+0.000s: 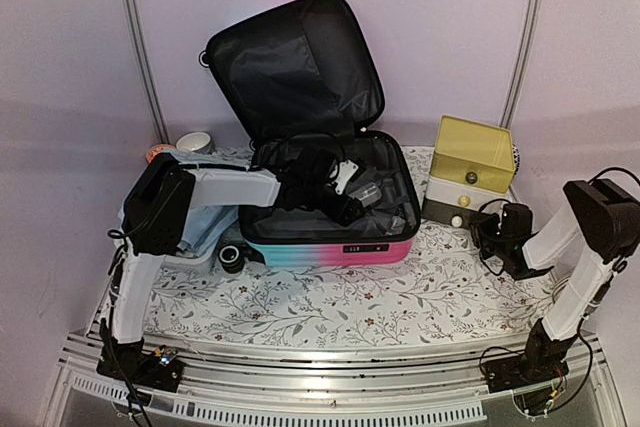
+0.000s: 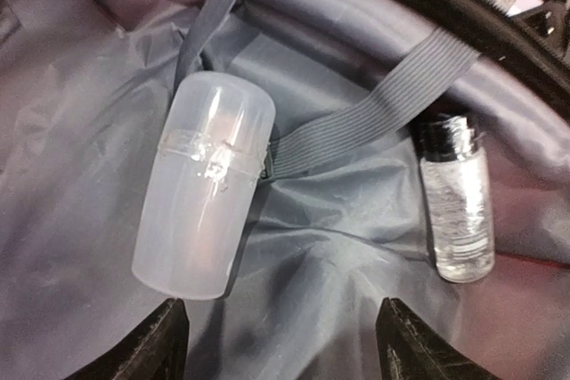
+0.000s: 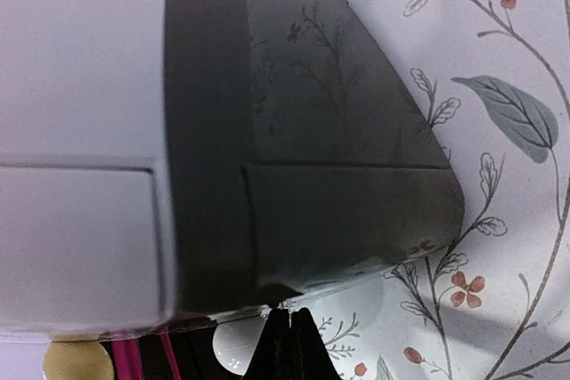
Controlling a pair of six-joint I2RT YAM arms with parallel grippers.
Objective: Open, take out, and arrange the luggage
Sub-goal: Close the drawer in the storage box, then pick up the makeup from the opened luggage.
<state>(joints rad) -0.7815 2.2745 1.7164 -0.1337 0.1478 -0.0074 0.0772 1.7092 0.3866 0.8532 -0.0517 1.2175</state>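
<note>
Floral tablecloth (image 1: 330, 297), luggage (image 1: 330, 252) long axis left-right, lid (image 1: 300, 67) raised rearward, left gripper (image 2: 280, 331) spread empty inside, right gripper (image 3: 285, 344) closed empty

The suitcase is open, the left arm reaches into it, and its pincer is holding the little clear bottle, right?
Not holding it: the left wrist view shows the left pincer open and empty, with the little clear bottle lying on the lining. The suitcase is open and the arm reaches in.
</note>
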